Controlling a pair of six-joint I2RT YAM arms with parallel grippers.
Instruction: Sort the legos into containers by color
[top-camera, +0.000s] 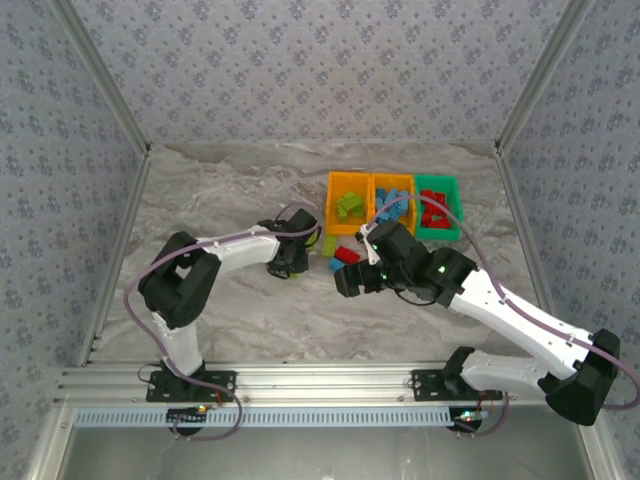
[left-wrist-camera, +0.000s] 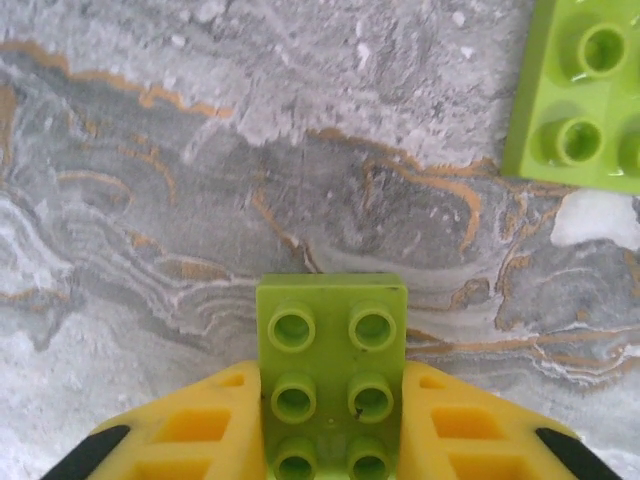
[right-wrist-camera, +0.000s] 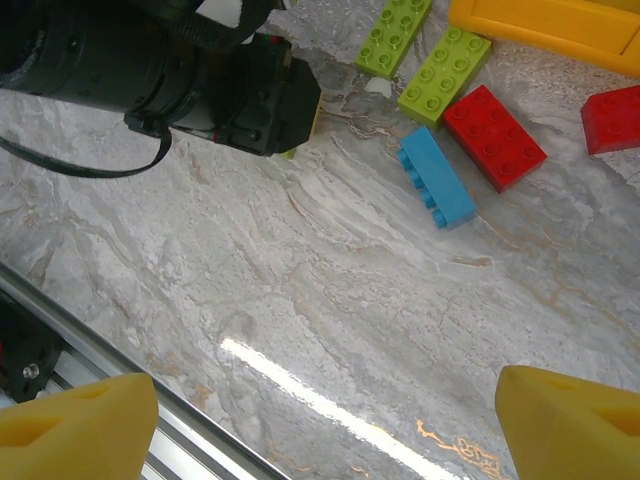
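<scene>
1. Just in front of the left orange bin (top-camera: 331, 205), the left gripper (left-wrist-camera: 333, 400) squeezes a lime green brick (left-wrist-camera: 333, 325).
2. In front of that bin too, the right gripper (right-wrist-camera: 330, 420) hangs with jaws wide (nothing in them).
3. A red brick (right-wrist-camera: 495, 135) and a blue brick (right-wrist-camera: 437, 177) lie loose by that bin.
</scene>
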